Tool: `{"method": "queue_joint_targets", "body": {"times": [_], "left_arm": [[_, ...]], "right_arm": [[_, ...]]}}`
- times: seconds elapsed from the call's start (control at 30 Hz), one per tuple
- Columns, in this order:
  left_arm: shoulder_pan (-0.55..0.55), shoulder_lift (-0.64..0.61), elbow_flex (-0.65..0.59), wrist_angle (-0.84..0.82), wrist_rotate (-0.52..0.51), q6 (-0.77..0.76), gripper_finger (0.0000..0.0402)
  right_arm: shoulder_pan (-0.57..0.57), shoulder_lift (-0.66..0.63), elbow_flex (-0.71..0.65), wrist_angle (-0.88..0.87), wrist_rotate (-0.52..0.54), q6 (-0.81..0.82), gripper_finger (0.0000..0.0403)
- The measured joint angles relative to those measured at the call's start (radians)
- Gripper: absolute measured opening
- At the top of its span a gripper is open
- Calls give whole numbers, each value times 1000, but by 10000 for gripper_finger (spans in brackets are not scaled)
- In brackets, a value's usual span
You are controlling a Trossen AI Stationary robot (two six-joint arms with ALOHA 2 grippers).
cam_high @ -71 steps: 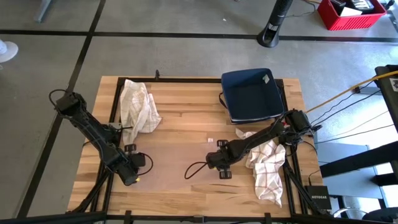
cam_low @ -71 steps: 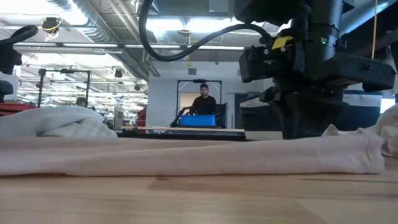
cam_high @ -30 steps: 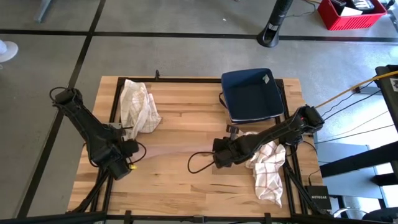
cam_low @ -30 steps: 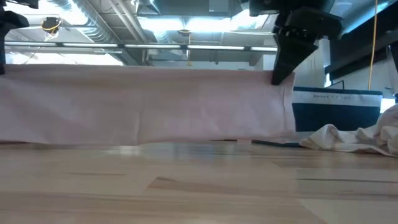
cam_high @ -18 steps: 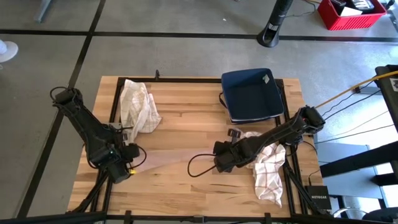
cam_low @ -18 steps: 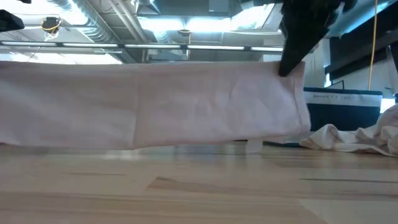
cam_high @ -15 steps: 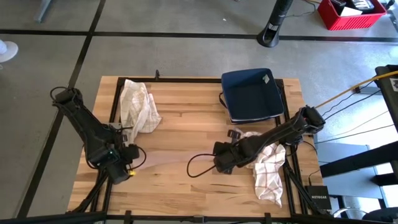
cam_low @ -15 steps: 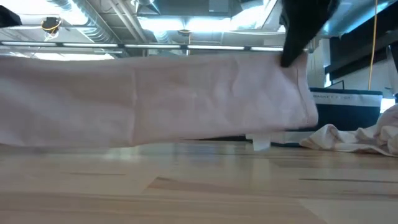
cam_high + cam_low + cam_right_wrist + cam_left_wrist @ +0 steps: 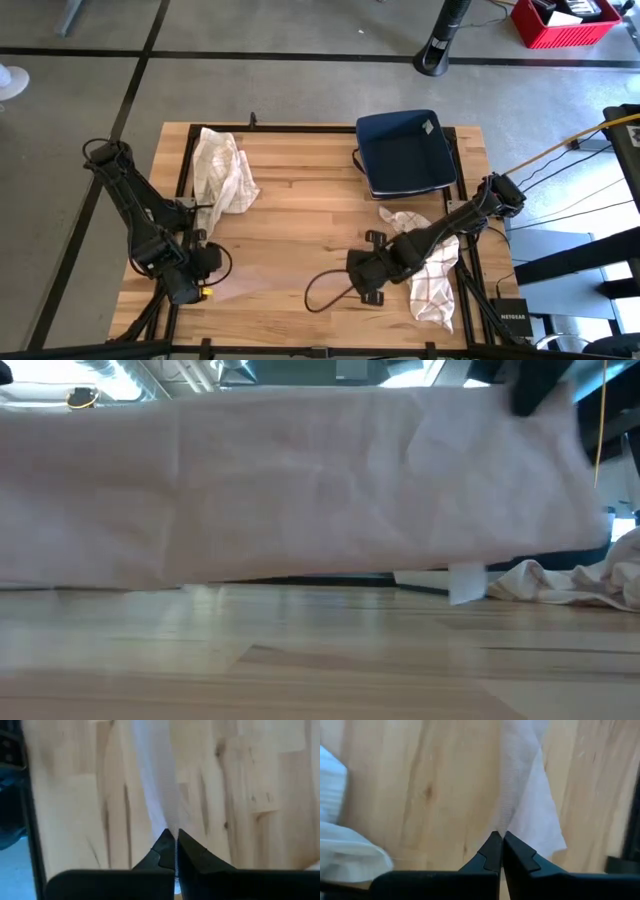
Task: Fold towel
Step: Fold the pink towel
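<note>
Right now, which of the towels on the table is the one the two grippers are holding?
The thin pale towel stretched between the left gripper and right gripper, both shut on its edge. The crumpled checked towel at far left and the one at right lie untouched.

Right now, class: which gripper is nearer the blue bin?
Right. The right gripper, shut on the towel, sits just in front of the blue bin. The left gripper, holding the towel's other end, is across the table.
</note>
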Motion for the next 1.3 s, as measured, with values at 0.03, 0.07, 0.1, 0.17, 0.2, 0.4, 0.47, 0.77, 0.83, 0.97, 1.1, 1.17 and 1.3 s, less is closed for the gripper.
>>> {"method": "queue_joint_targets", "body": {"times": [0.03,0.07,0.1,0.17,0.2,0.4,0.47,0.77,0.83,0.97,1.1,1.17,1.3], "left_arm": [[0,2,0,-12,-19,15,0],[1,2,-1,-21,-44,28,0],[6,3,-1,-34,-76,48,0],[22,4,-5,-71,-141,84,0],[33,5,-13,-90,-171,103,0],[98,10,-93,-167,-371,171,0],[85,32,-125,-143,-415,180,0],[-43,295,-195,81,-323,224,0],[-60,350,-196,127,-260,225,0],[-65,395,-163,177,-202,247,0],[-29,393,-65,0,-233,260,0],[-9,385,-9,-125,-267,252,0],[17,322,70,-264,-282,221,0]], "right_arm": [[0,0,-11,1,14,0,2],[-3,0,-25,-1,41,0,2],[-9,0,-40,-8,74,0,2],[-26,1,-72,-14,152,-17,2],[-38,1,-91,-17,196,-26,2],[-107,1,-158,-60,574,-47,2],[-88,1,-182,-38,685,-26,2],[102,1,-441,344,604,58,2],[129,0,-481,391,546,99,2],[158,0,-509,386,496,150,5],[156,0,-511,368,489,163,2],[143,1,-506,360,485,163,2],[135,-9,-466,338,490,166,2]]}}
